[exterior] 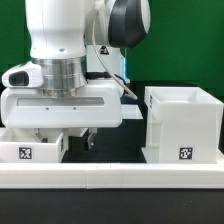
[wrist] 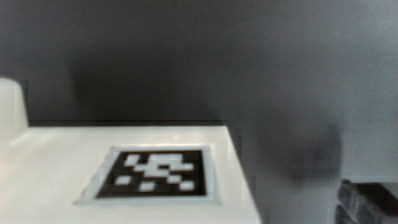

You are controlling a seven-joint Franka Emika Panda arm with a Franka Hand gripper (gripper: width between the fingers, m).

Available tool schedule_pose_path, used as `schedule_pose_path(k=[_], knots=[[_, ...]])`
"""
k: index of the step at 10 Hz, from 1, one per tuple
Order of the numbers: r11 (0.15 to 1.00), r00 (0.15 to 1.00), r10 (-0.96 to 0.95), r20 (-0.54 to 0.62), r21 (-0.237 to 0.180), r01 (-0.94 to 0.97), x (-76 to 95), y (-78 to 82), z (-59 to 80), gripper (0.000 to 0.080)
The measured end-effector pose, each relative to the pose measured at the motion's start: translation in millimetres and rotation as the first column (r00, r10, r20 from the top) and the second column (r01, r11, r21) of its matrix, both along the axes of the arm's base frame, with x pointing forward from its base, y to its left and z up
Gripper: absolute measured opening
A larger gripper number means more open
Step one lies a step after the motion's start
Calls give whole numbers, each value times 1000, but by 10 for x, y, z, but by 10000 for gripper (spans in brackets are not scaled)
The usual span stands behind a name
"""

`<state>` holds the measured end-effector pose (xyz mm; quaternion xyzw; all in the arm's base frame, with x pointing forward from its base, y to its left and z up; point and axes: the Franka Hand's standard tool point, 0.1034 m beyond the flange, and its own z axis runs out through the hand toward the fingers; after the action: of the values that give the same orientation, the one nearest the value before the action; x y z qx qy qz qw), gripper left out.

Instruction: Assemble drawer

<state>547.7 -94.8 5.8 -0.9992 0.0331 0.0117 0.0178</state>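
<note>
The big white hollow casing (exterior: 184,122) stands on the dark table at the exterior view's right, with a tag on its front. One small white tray (exterior: 30,150) with a tag sits at the exterior view's left, and the other tray is out of view. My gripper (exterior: 78,142) hangs low just beside the tray's right end, holding nothing. One dark finger (exterior: 88,140) shows and the other is hidden behind the tray. In the wrist view the tray's white tagged face (wrist: 157,170) lies close below, with one finger (wrist: 366,203) at the frame's edge, jaws wide apart.
A long low white rail (exterior: 110,176) runs along the front of the table. Dark table (exterior: 122,140) shows between the tray and the casing. A green backdrop stands behind.
</note>
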Motion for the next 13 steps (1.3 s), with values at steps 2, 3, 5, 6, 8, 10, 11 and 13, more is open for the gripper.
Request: schedule_pose_path(k=[2,3,5,6,8,10,11,13], knots=[[1000,1000,0,0,0,0,0,0,0,376],[1000,1000,0,0,0,0,0,0,0,240],[1000,1000,0,0,0,0,0,0,0,71],[1000,1000,0,1,0,0,3,0,2,40],[1000,1000,0,1,0,0,3,0,2,40],[1000,1000,0,1,0,0,3,0,2,40],[1000,1000,0,1,0,0,3,0,2,40],[998,998,62,5,-7,-62,2,57,65,41]])
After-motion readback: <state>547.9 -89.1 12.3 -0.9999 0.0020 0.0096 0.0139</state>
